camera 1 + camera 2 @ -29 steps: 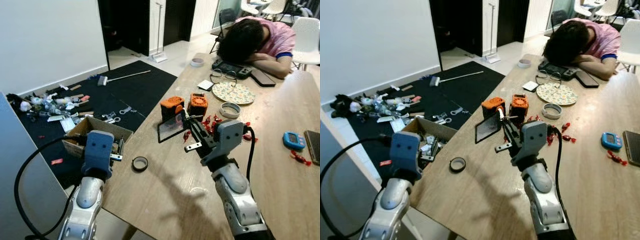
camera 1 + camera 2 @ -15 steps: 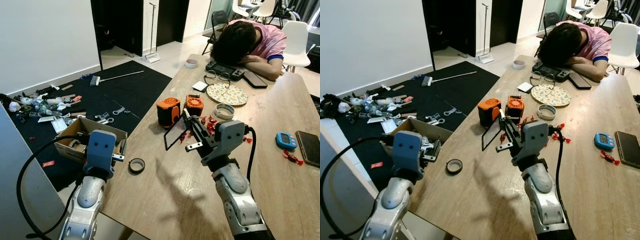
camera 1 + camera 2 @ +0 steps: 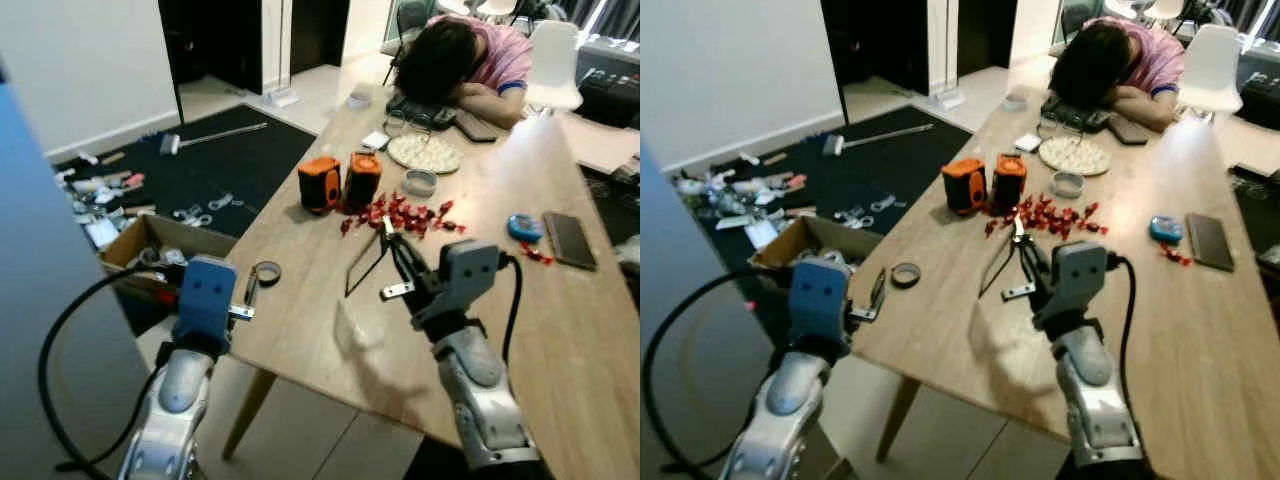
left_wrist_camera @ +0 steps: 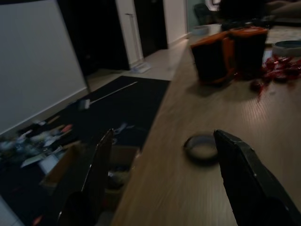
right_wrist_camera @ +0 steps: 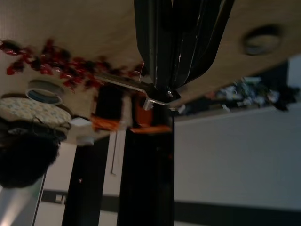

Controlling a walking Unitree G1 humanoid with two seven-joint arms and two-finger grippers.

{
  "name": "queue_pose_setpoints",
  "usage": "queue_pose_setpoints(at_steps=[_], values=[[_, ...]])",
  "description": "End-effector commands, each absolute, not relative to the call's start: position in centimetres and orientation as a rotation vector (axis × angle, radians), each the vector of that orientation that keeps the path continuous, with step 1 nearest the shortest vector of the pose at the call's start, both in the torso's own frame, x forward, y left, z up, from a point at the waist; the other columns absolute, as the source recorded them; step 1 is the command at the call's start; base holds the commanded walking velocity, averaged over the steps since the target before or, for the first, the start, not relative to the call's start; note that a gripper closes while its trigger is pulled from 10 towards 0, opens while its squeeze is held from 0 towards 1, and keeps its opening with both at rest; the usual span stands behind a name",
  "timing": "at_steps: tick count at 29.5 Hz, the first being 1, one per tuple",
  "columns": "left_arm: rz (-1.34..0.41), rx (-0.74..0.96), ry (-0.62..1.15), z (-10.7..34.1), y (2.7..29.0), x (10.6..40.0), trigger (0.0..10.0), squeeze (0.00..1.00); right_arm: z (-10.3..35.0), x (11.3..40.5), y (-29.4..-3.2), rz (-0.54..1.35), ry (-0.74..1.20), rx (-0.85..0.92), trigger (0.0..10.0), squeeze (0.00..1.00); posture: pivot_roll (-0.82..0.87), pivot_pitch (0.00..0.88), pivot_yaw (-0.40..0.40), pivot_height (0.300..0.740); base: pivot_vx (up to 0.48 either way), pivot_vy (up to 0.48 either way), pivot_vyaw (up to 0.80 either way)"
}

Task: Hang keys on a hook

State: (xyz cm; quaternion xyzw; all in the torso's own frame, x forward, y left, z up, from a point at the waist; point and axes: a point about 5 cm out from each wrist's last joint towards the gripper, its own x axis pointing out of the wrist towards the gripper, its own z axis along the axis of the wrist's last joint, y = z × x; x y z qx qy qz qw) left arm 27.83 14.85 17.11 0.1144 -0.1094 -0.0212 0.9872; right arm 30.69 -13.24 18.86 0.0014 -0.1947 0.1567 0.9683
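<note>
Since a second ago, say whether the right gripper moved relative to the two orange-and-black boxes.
Yes. The right gripper, shut on a dark loop, has drawn back from the orange-and-black boxes, toward the robot.

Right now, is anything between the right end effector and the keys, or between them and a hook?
Nothing: the right end effector is shut on what look like the keys. Where a hook is cannot be told, so that path can't be judged.

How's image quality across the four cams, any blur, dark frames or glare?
Eye views: soft motion blur, with glare on the table at its far end. Left wrist view: dim, left gripper's fingers soft, tape ring readable. Right wrist view: dark, right gripper's fingers near-black; wall dim grey.
</note>
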Motion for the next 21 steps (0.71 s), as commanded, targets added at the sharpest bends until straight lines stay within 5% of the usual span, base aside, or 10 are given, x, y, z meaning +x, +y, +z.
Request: queue_pose_setpoints(at_steps=[1, 15, 21], values=[[-0.045, 0.235, -0.208, 16.82, 14.78, 27.59, 10.0, 0.0, 18.6, 30.63, -13.21, 0.325, -0.388, -0.002, 10.0, 0.0, 0.12, 0.092, -0.039, 0.74, -0.469, 0.0, 0.0], [-0.035, 0.238, -0.208, 16.85, 14.91, 27.61, 10.0, 0.0, 18.53, 30.76, -13.05, 0.335, -0.387, -0.009, 10.0, 0.0, 0.13, 0.094, -0.042, 0.74, -0.447, 0.0, 0.0], [-0.032, 0.238, -0.208, 16.85, 14.95, 27.68, 10.0, 0.0, 18.52, 30.81, -13.05, 0.337, -0.388, -0.012, 10.0, 0.0, 0.13, 0.092, -0.043, 0.74, 0.0, 0.0, 0.3]])
